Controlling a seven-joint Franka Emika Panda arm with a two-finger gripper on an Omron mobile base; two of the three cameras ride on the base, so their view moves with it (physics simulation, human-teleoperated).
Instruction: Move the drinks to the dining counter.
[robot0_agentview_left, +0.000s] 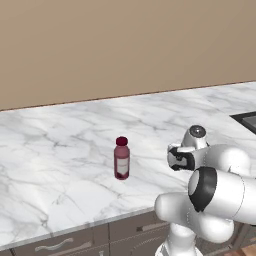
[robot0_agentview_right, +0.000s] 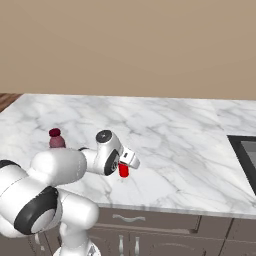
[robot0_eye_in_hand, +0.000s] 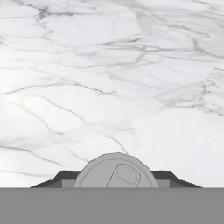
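The maroon bottle (robot0_agentview_left: 121, 158) stood upright on the dining counter (robot0_agentview_left: 60, 145), left of the gripper (robot0_agentview_right: 123, 170). From the right, the gripper was clamped on the red can (robot0_agentview_right: 123, 171); the hand camera saw its grey top (robot0_eye_in_hand: 116, 172) over marble. Behind ran a tan wall (robot0_agentview_left: 125, 45).

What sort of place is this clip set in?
Most likely a rendered kitchen: a long marbled counter with grey drawer fronts beneath it, a plain tan wall behind, and a dark sink-like basin at one end. A maroon bottle stands on the counter.
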